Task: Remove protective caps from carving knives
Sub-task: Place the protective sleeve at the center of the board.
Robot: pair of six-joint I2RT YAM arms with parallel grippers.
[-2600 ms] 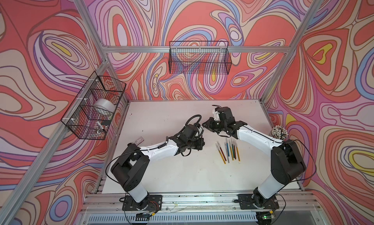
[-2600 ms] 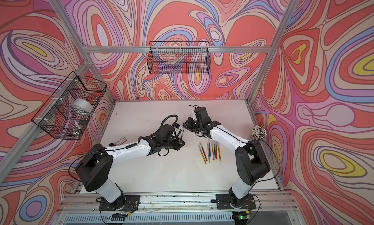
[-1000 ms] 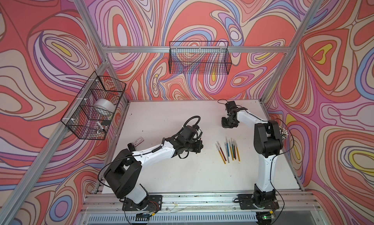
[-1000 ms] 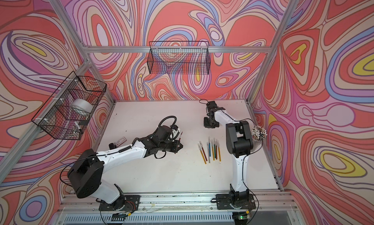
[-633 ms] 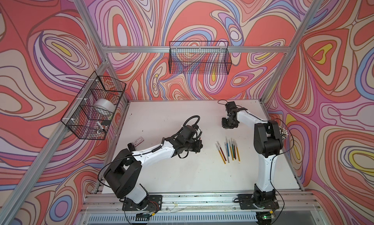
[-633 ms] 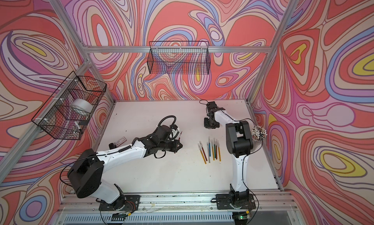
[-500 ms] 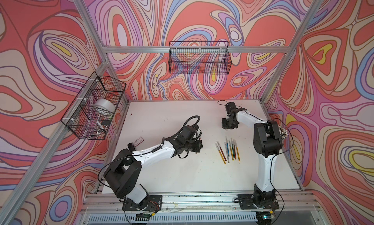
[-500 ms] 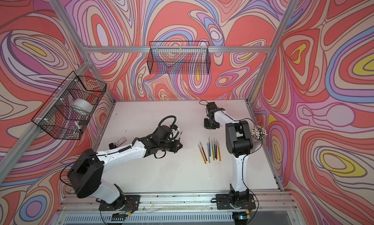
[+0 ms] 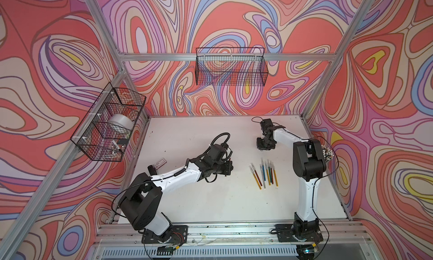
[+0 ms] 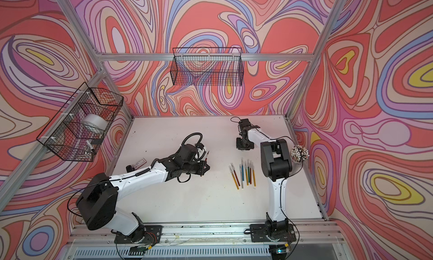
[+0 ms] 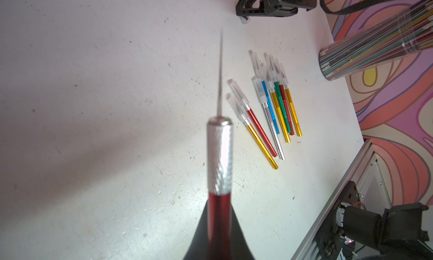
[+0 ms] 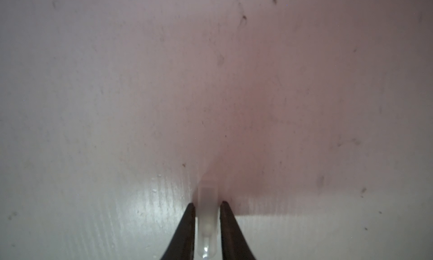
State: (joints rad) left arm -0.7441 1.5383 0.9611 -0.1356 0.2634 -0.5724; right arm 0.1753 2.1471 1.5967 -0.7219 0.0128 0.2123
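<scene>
The left claw (image 10: 203,169) is clamped on a red-handled carving knife with a bare blade (image 11: 219,165). A translucent whitish plastic cap (image 12: 206,214) sits between the right claw (image 12: 206,203) fingers, low over the white tabletop (image 9: 199,200); whether they grip it is unclear. The capped knives (image 9: 264,172) lie nearby.

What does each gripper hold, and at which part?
Left gripper: red knife, by its red handle. Right gripper: cap between its fingers; whether gripped cannot be told.

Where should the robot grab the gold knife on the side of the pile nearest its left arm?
Probably grip the gold knife by its bare handle, toward the tail end, coming down with the jaws across it. It lies flat on the table, and the neighbouring red knife crowds its middle; the tail pokes out past it. Leave the cap free.
</scene>
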